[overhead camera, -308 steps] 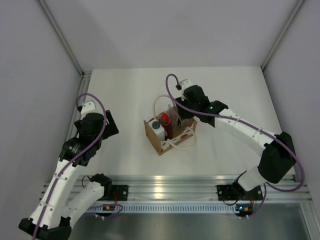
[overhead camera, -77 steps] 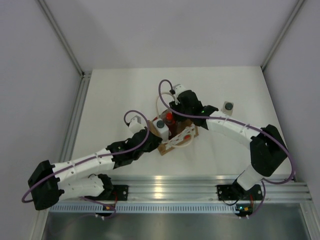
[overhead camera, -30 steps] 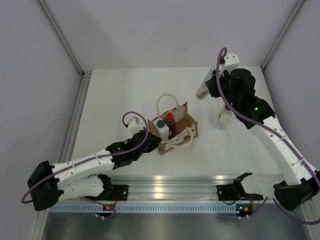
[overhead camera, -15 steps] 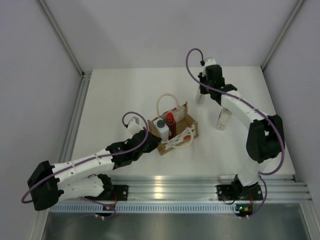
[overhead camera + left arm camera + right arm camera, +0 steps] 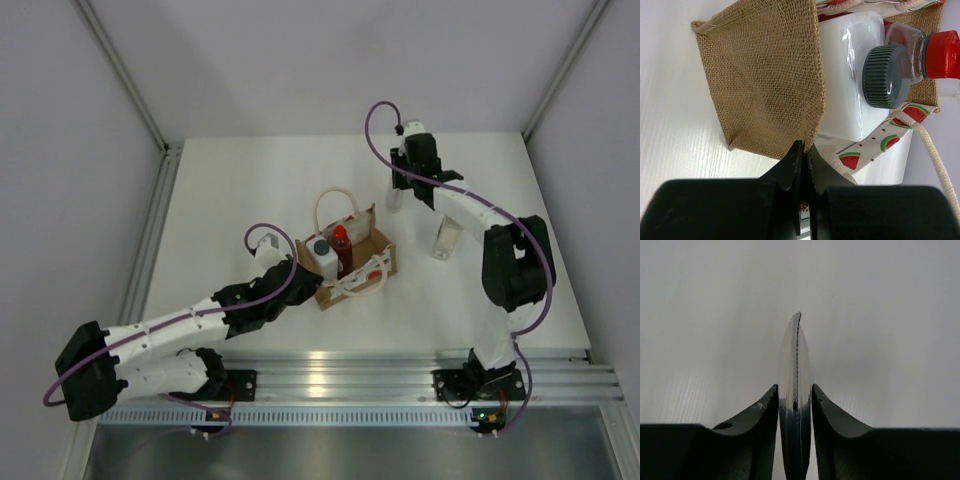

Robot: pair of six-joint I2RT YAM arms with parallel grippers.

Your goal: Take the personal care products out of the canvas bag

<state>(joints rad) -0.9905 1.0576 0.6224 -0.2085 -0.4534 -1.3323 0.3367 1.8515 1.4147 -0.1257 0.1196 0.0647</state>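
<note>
The canvas bag stands mid-table, its burlap wall close up in the left wrist view. Inside it are a white bottle with a grey cap and a red-capped bottle. My left gripper is shut on the bag's near-left edge. At the far side, my right gripper is shut on the white squeeze tube, held end-on just over the table. A clear bottle stands on the table right of the bag.
White rope handles loop out behind and in front of the bag, and a watermelon-print strip runs along its side. Grey walls enclose the white table on three sides. An aluminium rail runs along the near edge.
My right arm has swung the white tube left and down from high over the back right to just above the far table. The left arm and the bag have not moved.
</note>
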